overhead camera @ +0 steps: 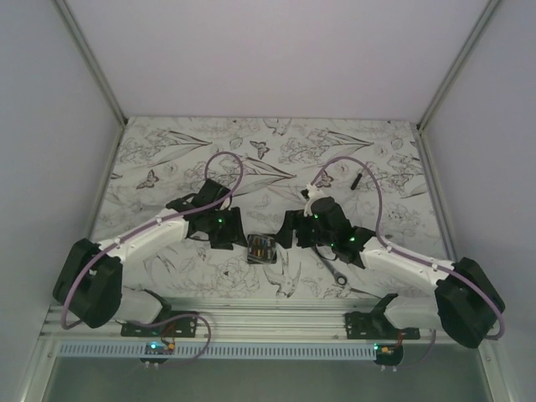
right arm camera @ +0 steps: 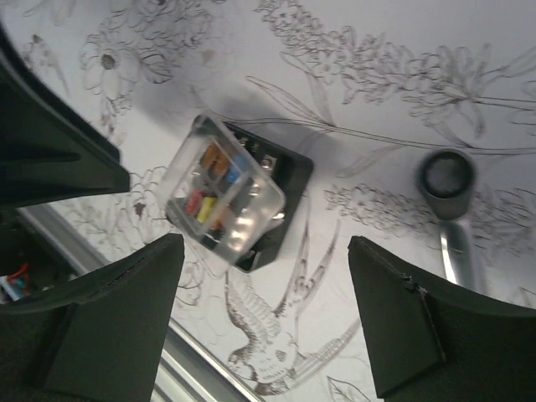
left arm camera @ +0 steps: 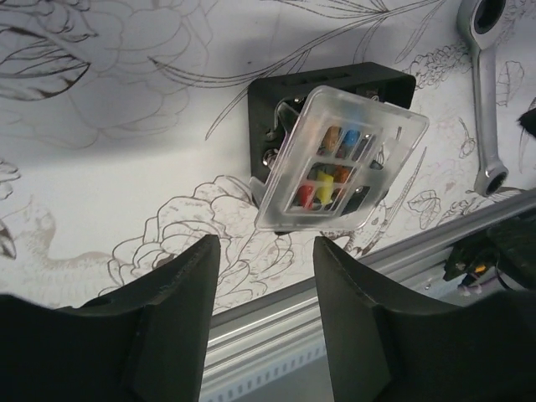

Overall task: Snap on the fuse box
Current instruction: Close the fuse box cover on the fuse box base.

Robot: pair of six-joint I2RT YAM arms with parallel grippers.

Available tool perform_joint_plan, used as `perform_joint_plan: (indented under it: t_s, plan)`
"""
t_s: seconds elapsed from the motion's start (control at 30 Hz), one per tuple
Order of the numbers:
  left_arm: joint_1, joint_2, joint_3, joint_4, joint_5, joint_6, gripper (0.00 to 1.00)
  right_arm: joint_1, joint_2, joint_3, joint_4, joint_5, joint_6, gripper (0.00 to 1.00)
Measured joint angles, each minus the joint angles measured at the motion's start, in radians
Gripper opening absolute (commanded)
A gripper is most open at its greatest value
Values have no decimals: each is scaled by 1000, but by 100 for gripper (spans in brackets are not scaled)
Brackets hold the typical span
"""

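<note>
The fuse box [overhead camera: 261, 249] lies on the patterned table between my two grippers. It is a black square base [left arm camera: 335, 88] with orange, blue, yellow and red fuses showing through a clear cover [left arm camera: 343, 159]. The cover sits askew on the base, overhanging its near edge. My left gripper [left arm camera: 264, 260] is open and empty, just short of the box. In the right wrist view the fuse box [right arm camera: 239, 197] lies up and to the left of my right gripper [right arm camera: 264, 247], which is wide open and holds nothing. Seen from above, the left gripper [overhead camera: 239, 237] and right gripper [overhead camera: 286, 231] flank the box.
A silver wrench [overhead camera: 333, 270] lies right of the box, under the right arm; its ring end [right arm camera: 446, 174] is close to my right finger. A small black stick [overhead camera: 358, 178] lies farther back on the right. The aluminium rail [left arm camera: 352, 285] runs along the near table edge.
</note>
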Motion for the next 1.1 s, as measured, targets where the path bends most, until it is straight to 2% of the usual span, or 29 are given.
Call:
perform_joint_plan:
  t_s: [0.17, 0.37, 0.73, 1.1]
  plan:
    - [24, 66, 1, 55, 75, 11, 50, 0, 90, -7, 105, -76, 61, 71]
    - [28, 146, 21, 84, 127, 12, 41, 0, 171, -22, 182, -137, 127, 55]
    - [28, 207, 39, 114, 175, 12, 34, 1, 258, -22, 232, -190, 189, 44]
    - [30, 212, 39, 105, 183, 3, 28, 2, 266, -16, 211, -194, 200, 30]
